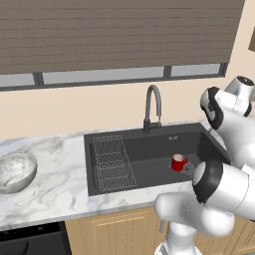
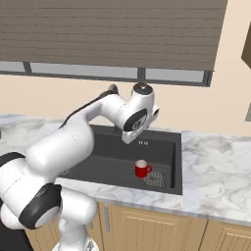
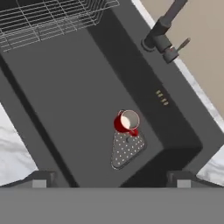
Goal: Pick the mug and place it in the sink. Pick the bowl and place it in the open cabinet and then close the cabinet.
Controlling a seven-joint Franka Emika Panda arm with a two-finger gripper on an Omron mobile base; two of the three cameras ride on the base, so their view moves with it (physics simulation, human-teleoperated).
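**Red mug stands in the black sink, jaws spread wide above it**

Nearest you, the gripper (image 3: 111,177) looks down into the basin with its two dark fingertips (image 3: 41,178) set far apart and nothing between them. Below and beyond them the mug (image 3: 126,122) stands upright on the floor of the sink (image 3: 65,96), its white inside facing up, touching the far edge of the perforated drain grate (image 3: 126,148). In your left base view the mug (image 1: 178,162) sits toward the right end of the basin, and the arm's big white elbow hides the sink's near right corner and part of the grate. The wire rack (image 1: 113,162) fills the left end of the basin, well apart from the mug. Further left on the marble counter (image 1: 55,184) the bowl (image 1: 16,172) rests beside the sink, its left side cut off by the frame. At the back the curved faucet (image 1: 152,107) rises behind the rim, under the slatted blind (image 1: 114,35). In your right base view the forearm crosses the faucet and the sink's left half, and the wall cabinet (image 2: 246,46) is only a sliver at the right edge; you cannot tell whether it is open.
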